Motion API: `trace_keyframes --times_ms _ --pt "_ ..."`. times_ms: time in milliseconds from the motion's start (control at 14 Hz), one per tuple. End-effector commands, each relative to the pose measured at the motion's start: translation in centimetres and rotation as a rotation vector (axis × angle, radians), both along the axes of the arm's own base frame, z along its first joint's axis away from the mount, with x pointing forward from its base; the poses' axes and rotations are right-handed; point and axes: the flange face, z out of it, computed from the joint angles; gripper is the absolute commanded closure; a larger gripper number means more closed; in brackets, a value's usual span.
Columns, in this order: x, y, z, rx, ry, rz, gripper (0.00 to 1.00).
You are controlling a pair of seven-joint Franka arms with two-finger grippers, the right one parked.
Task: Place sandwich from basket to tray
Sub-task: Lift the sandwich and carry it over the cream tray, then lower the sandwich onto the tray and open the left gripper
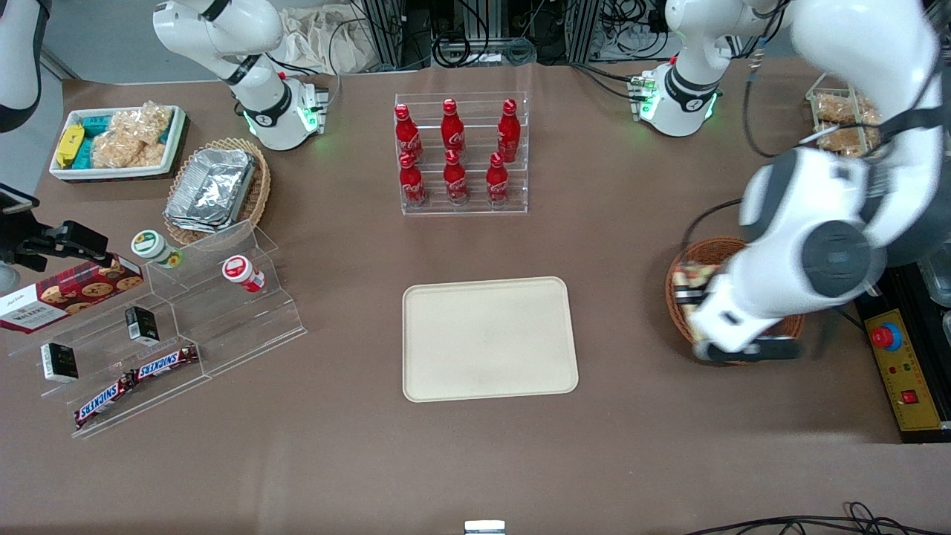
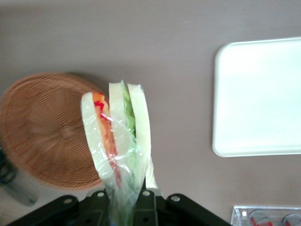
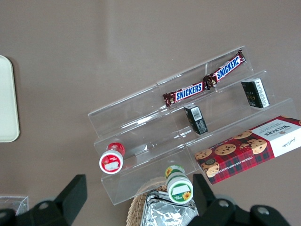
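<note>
My left gripper (image 2: 124, 194) is shut on the sandwich (image 2: 117, 136), a wrapped wedge of white bread with red-orange and green filling, and holds it by its narrow end in the air. Below it lie the brown table and the round reddish-brown basket (image 2: 44, 132), whose visible inside holds nothing. In the front view the working arm covers most of the basket (image 1: 706, 253), and a pale bit of the sandwich (image 1: 687, 284) shows at the basket's edge nearest the tray. The cream tray (image 1: 490, 338) (image 2: 258, 94) lies flat at the table's middle with nothing on it.
A clear rack of red bottles (image 1: 461, 152) stands farther from the front camera than the tray. Toward the parked arm's end are a stepped acrylic stand with snacks (image 1: 171, 319), a tan basket of foil containers (image 1: 215, 189) and a white bin (image 1: 115, 141). A yellow control box (image 1: 895, 364) sits beside the basket.
</note>
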Motion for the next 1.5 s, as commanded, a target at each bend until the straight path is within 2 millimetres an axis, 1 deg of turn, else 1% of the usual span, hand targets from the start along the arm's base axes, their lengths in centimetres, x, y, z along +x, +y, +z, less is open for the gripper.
trace_keyframes --times_ms 0,71,143,214,286,429,500,643,714,786,857,929,1000,1071,1143,1286,1357,1429 --pt "0.2 -6.8 -4.7 -0.021 -0.033 -0.013 1.0" --pt "0.2 -8.7 -7.3 -0.031 -0.035 0.015 1.0" --pt "0.3 -10.1 -9.5 -0.045 -0.049 0.035 1.0" --pt "0.1 -11.9 -11.2 -0.061 -0.068 0.036 1.0" --pt "0.1 -12.9 -12.9 -0.073 -0.086 0.042 1.0" --pt "0.1 -14.5 -15.9 -0.116 -0.109 0.046 1.0" --pt "0.2 -14.9 -17.5 -0.132 -0.116 0.05 1.0" --pt "-0.3 -15.7 -21.0 -0.141 -0.1 0.044 1.0" --pt "-0.3 -15.7 -22.0 -0.142 -0.097 0.045 0.95" --pt "-0.4 -15.8 -22.4 -0.142 -0.091 0.05 0.63" --pt "-0.6 -15.9 -22.1 -0.132 -0.086 0.076 0.01" --pt "-0.7 -15.7 -21.5 -0.116 -0.076 0.101 0.01" --pt "-0.8 -15.4 -20.4 -0.095 -0.057 0.102 0.01" --pt "-1.1 -15.2 -18.5 -0.069 -0.036 0.095 0.01" --pt "-1.3 -14.7 -16.3 -0.051 -0.023 0.092 0.01" --pt "-1.4 -13.6 -10.3 -0.043 -0.052 0.097 0.01" --pt "-1.1 -12.4 -7.8 -0.042 -0.071 0.114 0.01" --pt "-0.4 -10.6 -5.1 -0.045 -0.098 0.142 0.01"
